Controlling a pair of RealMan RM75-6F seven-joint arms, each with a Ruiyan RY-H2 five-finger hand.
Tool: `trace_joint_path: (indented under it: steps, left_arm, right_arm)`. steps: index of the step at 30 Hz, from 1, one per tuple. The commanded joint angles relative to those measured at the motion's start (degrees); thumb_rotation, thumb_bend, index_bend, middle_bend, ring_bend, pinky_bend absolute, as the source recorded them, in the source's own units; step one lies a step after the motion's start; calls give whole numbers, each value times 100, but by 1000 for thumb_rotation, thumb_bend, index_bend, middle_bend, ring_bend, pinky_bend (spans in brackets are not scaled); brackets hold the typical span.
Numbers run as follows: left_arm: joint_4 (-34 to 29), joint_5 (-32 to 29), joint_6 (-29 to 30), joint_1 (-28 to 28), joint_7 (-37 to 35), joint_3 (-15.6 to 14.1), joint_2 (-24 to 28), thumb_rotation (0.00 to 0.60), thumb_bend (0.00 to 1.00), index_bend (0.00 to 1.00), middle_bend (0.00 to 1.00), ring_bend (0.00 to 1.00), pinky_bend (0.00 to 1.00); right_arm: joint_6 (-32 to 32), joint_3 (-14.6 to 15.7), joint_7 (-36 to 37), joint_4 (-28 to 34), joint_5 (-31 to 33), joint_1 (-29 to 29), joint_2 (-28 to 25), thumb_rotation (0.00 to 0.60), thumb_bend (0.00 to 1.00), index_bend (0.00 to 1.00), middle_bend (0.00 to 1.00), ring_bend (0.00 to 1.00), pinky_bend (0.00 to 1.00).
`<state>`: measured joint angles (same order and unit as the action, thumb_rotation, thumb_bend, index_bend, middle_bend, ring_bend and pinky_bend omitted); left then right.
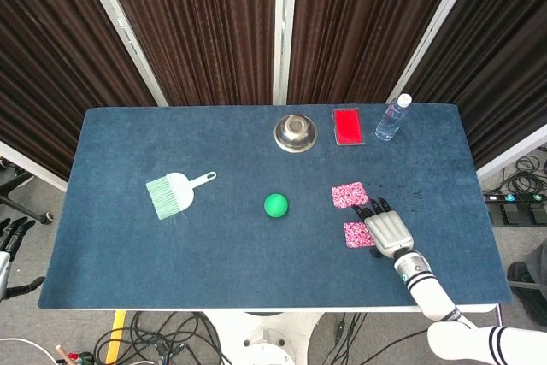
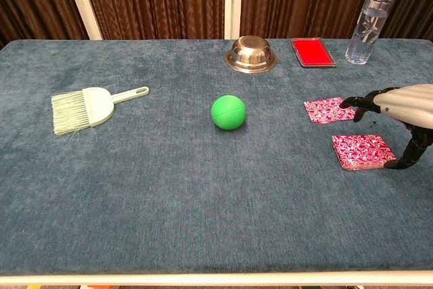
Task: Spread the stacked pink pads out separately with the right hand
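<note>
Pads: 2 pink patterned items lie on the table's right half, apart from each other; the far pad lies flat alone, the near stack sits closer to the front edge.
Near stack: in the chest view its edge looks thicker than 1 layer; how many pads it holds I cannot tell.
Right hand: palm down over the right edge of the near stack, fingers apart and stretched toward the far pad, grasping nothing; in the chest view the thumb points down just right of the stack, and whether it touches I cannot tell.
Left hand: at the frame's left edge, off the table, fingers spread, holding nothing.
Table: blue cloth.
Ball: green, mid-table, left of the pads.
Brush: pale green, on the left half.
Bowl: steel, upside down at the back.
Red case: flat, right of the bowl.
Bottle: clear, upright, back right corner.
</note>
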<state>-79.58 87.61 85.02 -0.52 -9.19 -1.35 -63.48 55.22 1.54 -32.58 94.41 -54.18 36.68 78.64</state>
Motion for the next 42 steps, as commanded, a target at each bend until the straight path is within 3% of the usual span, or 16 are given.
trace_joint_path:
  steps: [1, 12, 23, 42]
  left_arm:
    - [7, -1, -4, 0, -11, -2, -6, 600, 0, 116, 74, 14, 198]
    - [85, -11, -2, 10, -86, -6, -36, 600, 0, 116, 74, 14, 198]
    - [98, -7, 13, 9, -111, 3, -35, 600, 0, 116, 74, 14, 198]
    - [150, -18, 3, 11, -168, 3, -58, 600, 0, 116, 74, 14, 198]
  right_arm:
    - [-11, 7, -16, -21, 3, -5, 52, 600, 101, 32, 170, 0, 0]
    - [51, 32, -214, -184, 83, -24, 313, 600, 113, 31, 211, 0, 0]
    - [76, -19, -328, -310, 175, -13, 422, 600, 122, 168, 206, 0, 0]
    - [122, -4, -453, -373, 198, -36, 519, 600, 160, 231, 269, 0, 0]
